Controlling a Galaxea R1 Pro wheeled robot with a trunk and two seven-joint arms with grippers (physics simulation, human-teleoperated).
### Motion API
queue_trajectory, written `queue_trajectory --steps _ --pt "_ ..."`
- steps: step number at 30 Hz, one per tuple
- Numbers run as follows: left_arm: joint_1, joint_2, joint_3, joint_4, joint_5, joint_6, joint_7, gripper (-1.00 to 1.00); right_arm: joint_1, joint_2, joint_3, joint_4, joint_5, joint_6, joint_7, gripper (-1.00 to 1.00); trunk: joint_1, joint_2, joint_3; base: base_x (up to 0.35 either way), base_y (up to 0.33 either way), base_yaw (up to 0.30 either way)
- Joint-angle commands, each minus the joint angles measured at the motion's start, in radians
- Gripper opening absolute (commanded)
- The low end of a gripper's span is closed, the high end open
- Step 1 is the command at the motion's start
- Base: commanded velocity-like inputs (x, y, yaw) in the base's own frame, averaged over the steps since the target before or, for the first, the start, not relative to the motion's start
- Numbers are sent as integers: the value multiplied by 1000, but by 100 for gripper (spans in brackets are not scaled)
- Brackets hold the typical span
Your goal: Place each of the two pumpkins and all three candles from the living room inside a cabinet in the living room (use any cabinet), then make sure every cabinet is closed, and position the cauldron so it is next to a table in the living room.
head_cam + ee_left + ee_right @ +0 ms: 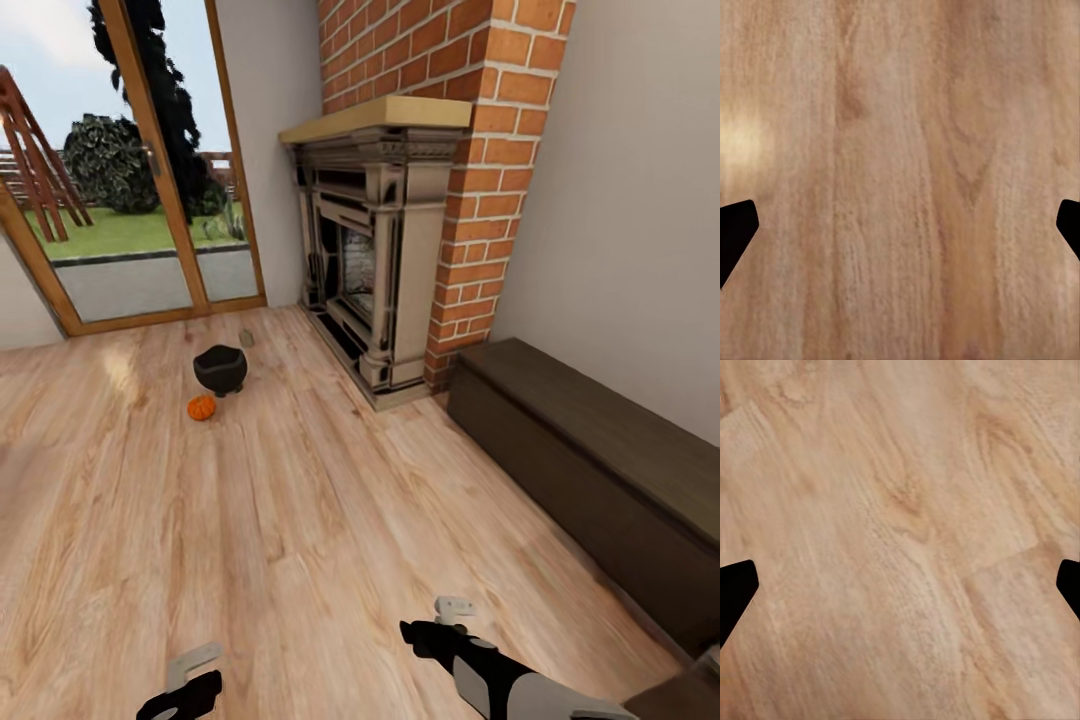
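A black cauldron (220, 368) stands on the wooden floor far ahead, in front of the glass door. One orange pumpkin (201, 407) lies just in front of it, apart from it. A small tan candle (246, 338) sits on the floor just behind the cauldron. The long dark brown cabinet (590, 470) runs along the right wall, its fronts shut. My left gripper (185, 688) and right gripper (437, 620) hang low at the near edge, far from all of these. In both wrist views the black fingertips (735, 229) (735, 589) stand wide apart over bare floor, so both are open and hold nothing.
A brick chimney with a grey stone fireplace (370, 270) juts out between the door and the cabinet. A wood-framed glass door (150, 200) looks onto a garden. Wide wooden floor (300, 520) lies between me and the cauldron.
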Motion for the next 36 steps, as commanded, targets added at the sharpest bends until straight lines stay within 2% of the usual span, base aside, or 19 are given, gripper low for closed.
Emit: queue_trajectory --steps 1,15,23,31,36 --pt "0 0 -6 0 9 -3 4 100 -1 1 -8 1 -2 -3 -9 100 0 0 -2 272 135 170" --pt "0 -2 -8 -2 8 -3 3 100 -1 13 -8 1 -2 -5 -121 100 0 0 -21 43 19 170" --pt "-1 -2 -6 -2 8 1 3 100 -1 12 -8 1 -2 -7 -124 100 -30 56 -5 0 0 143" --pt "-1 -1 -5 0 10 5 0 100 -1 12 -8 1 -2 -11 -119 100 -61 112 20 0 0 24" --pt "-1 -1 -5 0 10 9 -1 100 -1 13 -8 1 -2 -11 -124 100 -80 147 36 0 0 199"
